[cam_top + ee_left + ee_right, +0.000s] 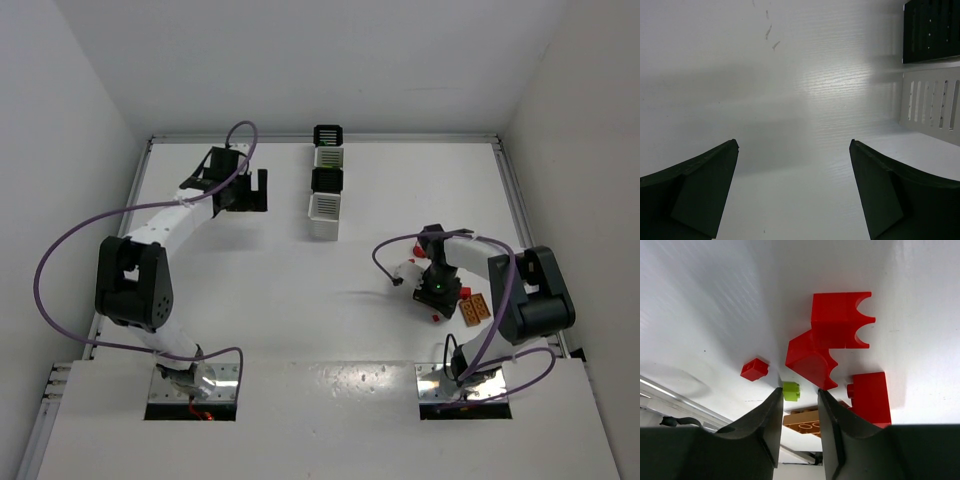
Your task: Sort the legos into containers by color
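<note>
In the right wrist view a tiny green lego lies on the white table, touching the left fingertip of my right gripper. The jaws stand narrowly apart around it, with a gap on its right side. Red legos lie just beyond, and an orange plate lies under the fingers. From above, the right gripper points down over the lego pile. The containers form a row at the back centre. My left gripper hovers open and empty to their left.
The left wrist view shows a black container and a white container at its right edge, with my left gripper over bare table. A purple cable loops beside the right wrist. The table's right rim runs close to the pile.
</note>
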